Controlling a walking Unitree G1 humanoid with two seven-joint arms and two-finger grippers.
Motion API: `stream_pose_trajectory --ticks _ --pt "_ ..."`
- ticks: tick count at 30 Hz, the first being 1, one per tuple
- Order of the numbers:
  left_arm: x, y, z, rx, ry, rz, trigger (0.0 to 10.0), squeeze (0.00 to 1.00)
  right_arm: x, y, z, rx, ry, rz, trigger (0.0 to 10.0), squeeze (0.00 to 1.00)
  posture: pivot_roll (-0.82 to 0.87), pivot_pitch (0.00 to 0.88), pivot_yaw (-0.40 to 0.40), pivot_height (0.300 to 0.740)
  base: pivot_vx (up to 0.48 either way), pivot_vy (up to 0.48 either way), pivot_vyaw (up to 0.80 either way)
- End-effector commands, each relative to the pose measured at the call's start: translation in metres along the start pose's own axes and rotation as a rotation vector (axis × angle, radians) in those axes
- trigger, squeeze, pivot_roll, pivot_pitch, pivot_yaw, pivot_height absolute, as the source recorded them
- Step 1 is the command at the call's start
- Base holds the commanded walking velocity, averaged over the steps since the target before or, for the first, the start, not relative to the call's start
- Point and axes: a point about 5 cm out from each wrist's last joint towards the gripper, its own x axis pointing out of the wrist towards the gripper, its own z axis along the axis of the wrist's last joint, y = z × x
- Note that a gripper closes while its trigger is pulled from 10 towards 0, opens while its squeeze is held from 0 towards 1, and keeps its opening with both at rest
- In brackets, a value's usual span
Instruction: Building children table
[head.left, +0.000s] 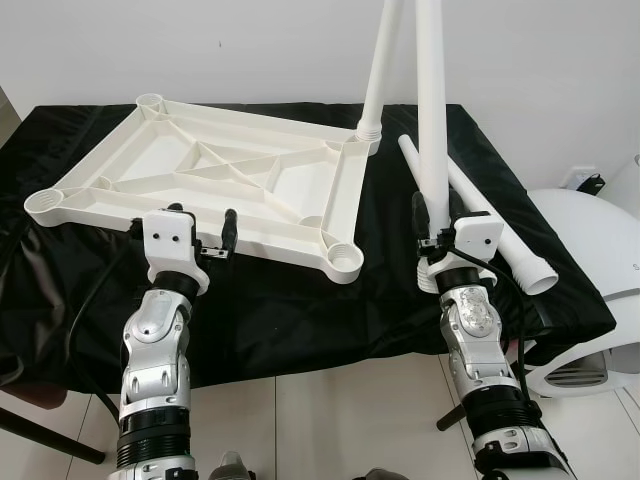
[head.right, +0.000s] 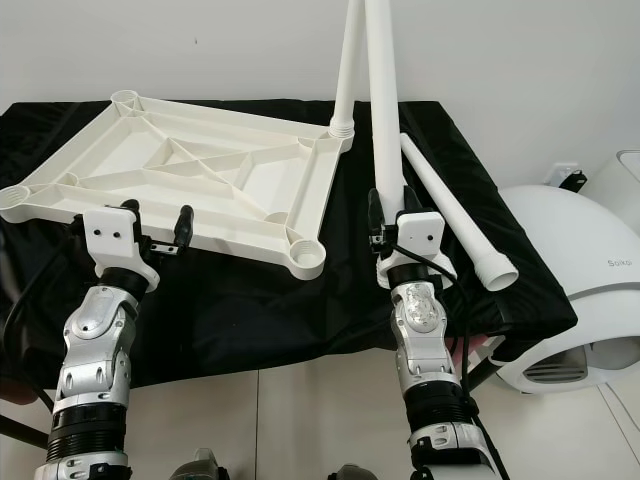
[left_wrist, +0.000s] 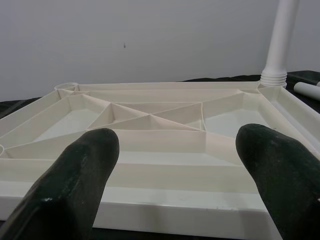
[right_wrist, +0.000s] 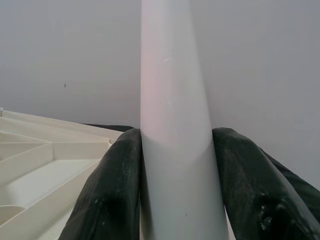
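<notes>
Tabletop (head.left: 215, 170) lies upside down on the black cloth (head.left: 300, 300) covering the work surface, ribbed underside facing up, white plastic. Long axis runs roughly left-right across the robot's front, skewed: the right end sits nearer the robot, the left end farther back. Round leg sockets at the corners; near-right socket (head.left: 343, 262) is empty and open upward, and so are the near-left and far-left ones as far as visible.

One white leg (head.left: 378, 75) already stands in the far-right socket, near vertical, top out of frame, leaning slightly right.

Right gripper (right_wrist: 175, 185) is pinching a second white leg (head.left: 432, 110); in the right wrist view both black fingers (right_wrist: 112, 190) press against the tube's sides. That leg points almost straight up, long axis vertical, upper end out of frame, held just right of the tabletop's right edge and not in any socket.

A third leg (head.left: 480, 215) lies flat on the cloth to the right of the held one, long axis running from far-left to near-right, flared end toward the near-right corner of the cloth.

Left gripper (head.left: 205, 232) is at the tabletop's near long edge, fingers spread; the left wrist view shows the edge between the two fingers (left_wrist: 80, 175) with clear gaps, not touching.

White rounded appliance (head.left: 590, 290) on the floor at far right.
</notes>
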Motion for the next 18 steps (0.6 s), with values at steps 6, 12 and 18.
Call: stream_pose_trajectory --ticks 6,12,18 --pt "0.0010 0.0069 0.0005 -0.002 -0.005 0.149 10.0 0.00 0.0014 0.0011 0.0037 -0.010 -0.029 0.003 10.0 0.00 0.01 0.009 0.004 0.740 0.000 0.000 0.00" --pt "0.0010 0.0069 0.0008 -0.003 -0.006 0.149 10.0 0.00 0.0014 0.0009 0.0035 -0.011 -0.030 0.001 10.0 0.00 0.01 0.009 0.005 0.740 0.000 0.000 0.00" --pt "0.0012 0.0069 0.0008 -0.004 -0.006 0.150 10.0 0.00 0.0018 0.0010 0.0035 -0.011 -0.031 0.003 10.0 0.00 0.01 0.010 0.004 0.740 0.000 0.000 0.00"
